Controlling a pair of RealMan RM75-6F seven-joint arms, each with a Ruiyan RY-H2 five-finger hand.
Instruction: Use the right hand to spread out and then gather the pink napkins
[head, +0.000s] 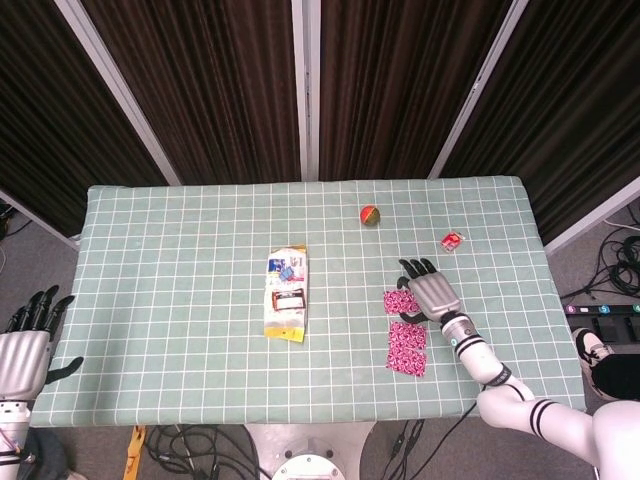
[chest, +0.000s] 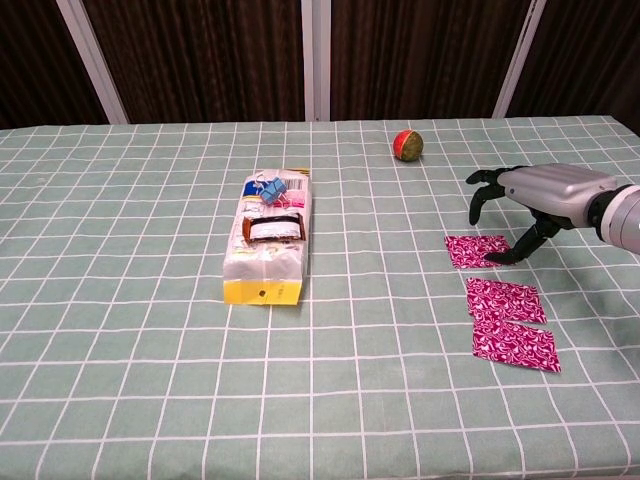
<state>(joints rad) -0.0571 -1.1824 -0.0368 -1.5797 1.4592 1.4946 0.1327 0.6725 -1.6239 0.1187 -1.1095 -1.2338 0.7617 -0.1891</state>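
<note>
Three pink patterned napkins lie flat in a row on the green checked tablecloth: a far one (chest: 478, 250), a middle one (chest: 505, 300) and a near one (chest: 515, 345). In the head view the far napkin (head: 397, 301) sits apart from the two nearer ones (head: 407, 348), which overlap. My right hand (chest: 525, 195) (head: 428, 288) hovers over the far napkin's right side with fingers spread and curved down; its thumb tip touches that napkin's right edge. It holds nothing. My left hand (head: 25, 345) hangs open off the table's left edge.
A yellow-ended snack bag with clips (chest: 268, 240) lies mid-table. A red and green ball (chest: 407, 144) sits at the back. A small red packet (chest: 540, 177) lies beyond the right hand. The table's front edge (head: 300, 420) is near the napkins.
</note>
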